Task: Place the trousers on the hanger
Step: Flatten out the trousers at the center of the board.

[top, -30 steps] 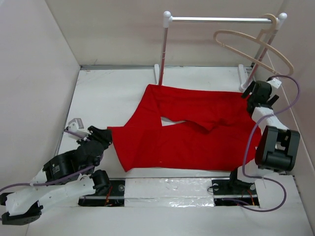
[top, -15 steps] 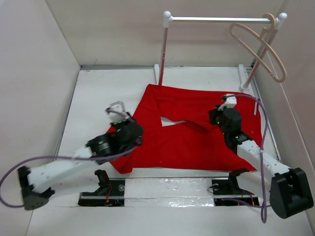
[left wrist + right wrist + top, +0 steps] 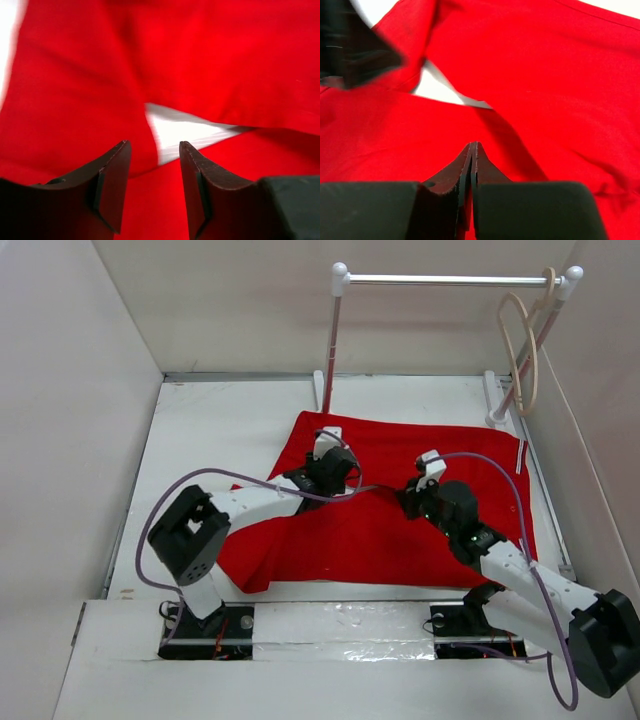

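Note:
The red trousers (image 3: 390,535) lie spread flat on the white table, with a small gap of bare table (image 3: 182,130) between the two legs. Over that gap at the crotch hovers my left gripper (image 3: 347,478), open (image 3: 152,150) with only cloth below it. My right gripper (image 3: 408,500) is just right of it, low over the cloth, its fingers pressed shut (image 3: 471,146) with nothing seen between them. The trousers (image 3: 545,75) fill both wrist views. The beige hanger (image 3: 520,355) hangs by its hook from the right end of the rail, away from both grippers.
The white rail stand (image 3: 450,280) stands at the back, its left post (image 3: 330,350) just behind the trousers' far edge. Walls close the left, back and right sides. A thin white stick (image 3: 521,455) lies by the trousers' right edge.
Both arms have swung in from the sides to the middle of the trousers. The right gripper has shut and the left has opened wider. The hanger has swung round on the rail.

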Robot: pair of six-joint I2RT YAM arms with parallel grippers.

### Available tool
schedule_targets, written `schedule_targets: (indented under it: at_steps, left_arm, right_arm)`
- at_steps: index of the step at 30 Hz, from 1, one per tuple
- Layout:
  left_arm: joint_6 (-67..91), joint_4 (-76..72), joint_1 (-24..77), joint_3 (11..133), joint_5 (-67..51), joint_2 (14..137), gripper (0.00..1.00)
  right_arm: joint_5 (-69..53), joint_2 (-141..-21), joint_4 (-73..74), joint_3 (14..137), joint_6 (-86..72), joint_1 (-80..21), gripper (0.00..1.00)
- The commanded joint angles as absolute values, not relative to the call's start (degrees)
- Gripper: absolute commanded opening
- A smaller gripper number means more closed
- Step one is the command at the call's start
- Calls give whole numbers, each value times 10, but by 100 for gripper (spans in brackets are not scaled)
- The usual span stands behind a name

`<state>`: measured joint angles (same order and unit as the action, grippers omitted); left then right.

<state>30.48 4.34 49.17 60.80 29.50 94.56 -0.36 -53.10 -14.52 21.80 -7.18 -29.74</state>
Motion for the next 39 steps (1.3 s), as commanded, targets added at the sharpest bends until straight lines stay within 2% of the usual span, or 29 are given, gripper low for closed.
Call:
schedule_targets:
  at_steps: [1, 9, 18, 20, 21, 23, 24, 28, 32, 36, 39]
  left_arm:
    - [269, 13, 504, 653, 250, 982, 42]
    - [276, 35, 504, 667, 312, 1063, 40]
    - [296, 42, 522, 642, 385, 1057, 38]
    - [298, 35, 522, 629, 384, 1054, 30]
    - [300, 36, 522, 627, 389, 1055, 18]
    - [300, 36, 516, 621, 394, 1055, 9]
    - [299, 33, 510, 619, 392, 1053, 0]
    - [298, 19, 488, 602, 385, 1028, 0]
    - [294, -31, 460, 556, 367, 946, 0]
    - [265, -72, 438, 528, 244, 908, 0]
    - [273, -57, 456, 541, 295, 922, 0]
  right_arm:
    - [-24, -535, -167, 225, -45, -315, 7]
    - [-30, -540, -185, 215, -35, -321, 20]
    - [-33, -534, -190, 204, -33, -321, 28]
    - [-32, -535, -191, 203, -35, -321, 28]
    - [-32, -536, -193, 202, -35, -321, 28]
    - [-33, -536, -191, 204, -32, -315, 28]
    - [-33, -533, -185, 204, -33, -315, 28]
    - [-28, -519, -189, 196, -33, -309, 28]
    - [-32, -523, -184, 197, -33, -309, 28]
    - [-46, -545, -201, 200, -33, -309, 29]
    - [-47, -547, -204, 198, -30, -309, 29]
